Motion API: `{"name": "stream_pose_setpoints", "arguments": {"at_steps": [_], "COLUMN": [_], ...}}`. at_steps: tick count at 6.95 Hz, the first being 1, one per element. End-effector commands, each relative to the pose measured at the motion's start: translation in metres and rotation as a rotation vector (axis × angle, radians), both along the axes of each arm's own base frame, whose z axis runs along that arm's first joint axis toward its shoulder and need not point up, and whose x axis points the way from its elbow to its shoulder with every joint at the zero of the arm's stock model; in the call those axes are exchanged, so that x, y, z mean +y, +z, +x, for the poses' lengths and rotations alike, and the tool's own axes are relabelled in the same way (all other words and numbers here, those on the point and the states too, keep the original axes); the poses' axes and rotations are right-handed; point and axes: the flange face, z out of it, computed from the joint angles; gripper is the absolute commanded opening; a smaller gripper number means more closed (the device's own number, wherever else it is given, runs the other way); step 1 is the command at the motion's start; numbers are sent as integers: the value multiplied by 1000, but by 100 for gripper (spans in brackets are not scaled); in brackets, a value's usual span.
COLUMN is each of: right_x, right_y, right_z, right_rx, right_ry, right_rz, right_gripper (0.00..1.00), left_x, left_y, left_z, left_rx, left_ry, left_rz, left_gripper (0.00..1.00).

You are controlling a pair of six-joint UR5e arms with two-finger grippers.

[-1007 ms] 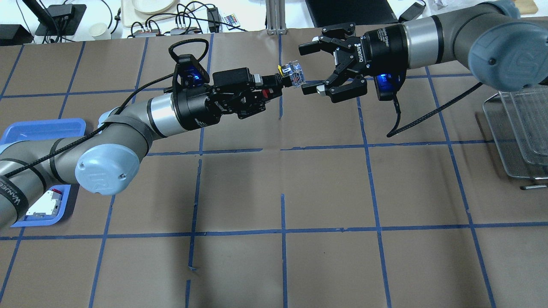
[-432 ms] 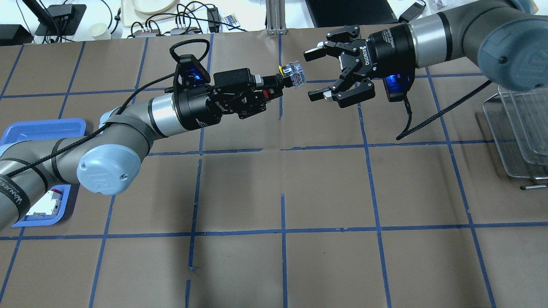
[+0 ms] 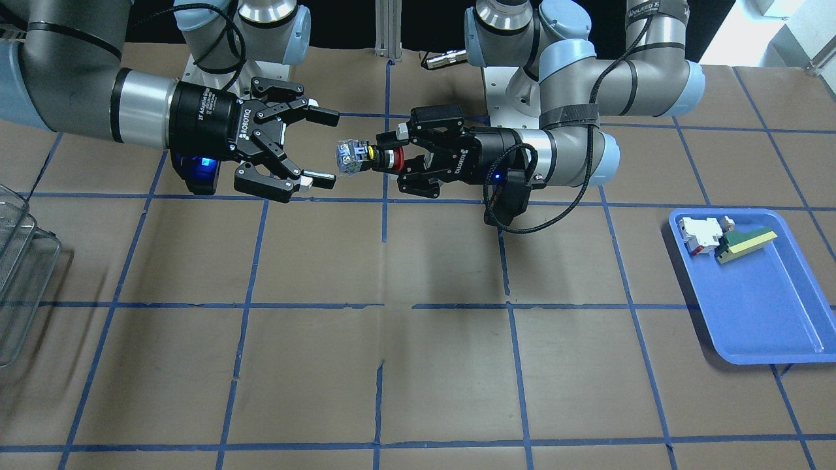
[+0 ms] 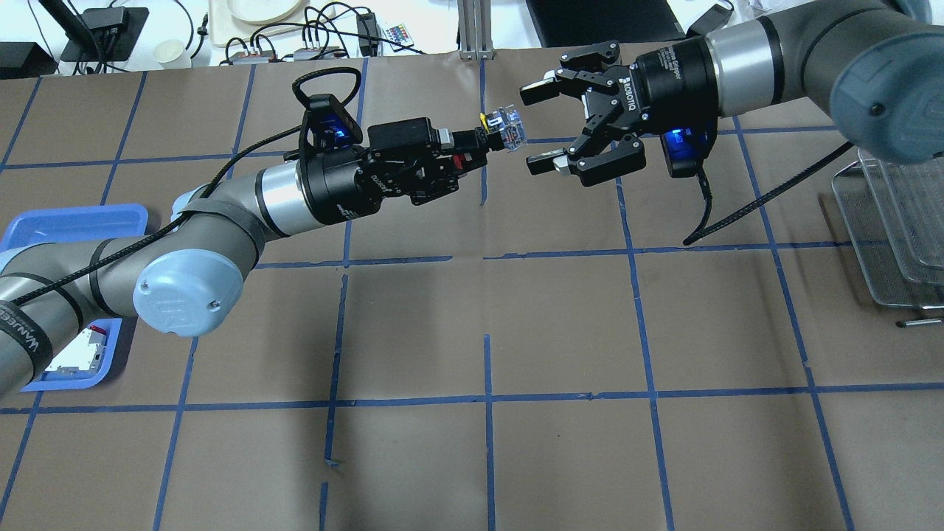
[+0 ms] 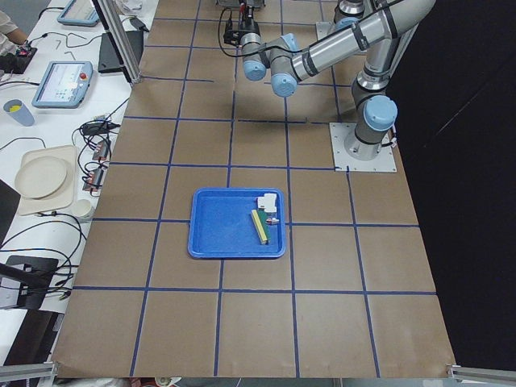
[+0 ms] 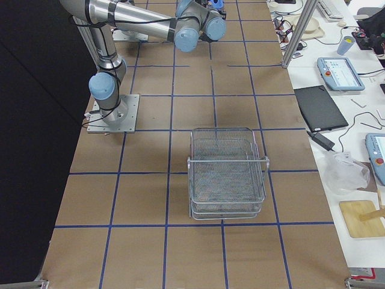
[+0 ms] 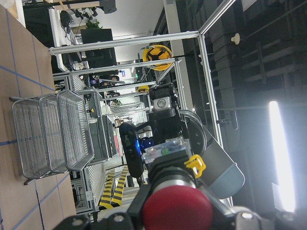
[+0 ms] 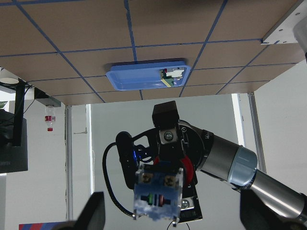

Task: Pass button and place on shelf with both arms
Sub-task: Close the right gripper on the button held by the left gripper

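The button (image 4: 505, 127) is held in mid-air over the table's far middle. My left gripper (image 4: 468, 147) is shut on its red cap and collar, with the clear bluish block pointing at my right gripper (image 4: 537, 127). That gripper is open and empty, its fingertips just short of the block, one on each side. In the front-facing view the button (image 3: 356, 156) sits between the left gripper (image 3: 398, 158) and the right gripper (image 3: 325, 149). The right wrist view shows the block (image 8: 156, 196) end-on. The shelf (image 4: 892, 228) stands at the table's right edge.
The blue tray (image 3: 764, 313) lies on my left side and holds a white-and-red block (image 3: 699, 234) and a green-and-yellow wedge (image 3: 744, 243). Brown table paper with a blue tape grid lies under both arms. Cables and gear sit beyond the far edge.
My right gripper drew back a little from the button, then eased slightly towards it again, still open. My left arm and the button have held still.
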Motion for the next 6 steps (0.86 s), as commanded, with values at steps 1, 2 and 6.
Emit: {"name": "stream_pose_setpoints", "arguments": {"at_steps": [1, 2, 6], "right_x": [2, 4, 4], "right_y": [-1, -3, -5], "right_z": [11, 16, 16], "right_rx": [-2, 0, 7], "right_ry": [19, 30, 34], "right_rz": [-5, -2, 6], "right_gripper": [100, 100, 83], "left_x": [0, 0, 0], "left_y": [-1, -1, -1], "left_z": [0, 0, 0], "left_rx": [3, 3, 6], "left_ry": [1, 1, 2], "left_rz": [4, 4, 9], "left_gripper": [23, 23, 23]}}
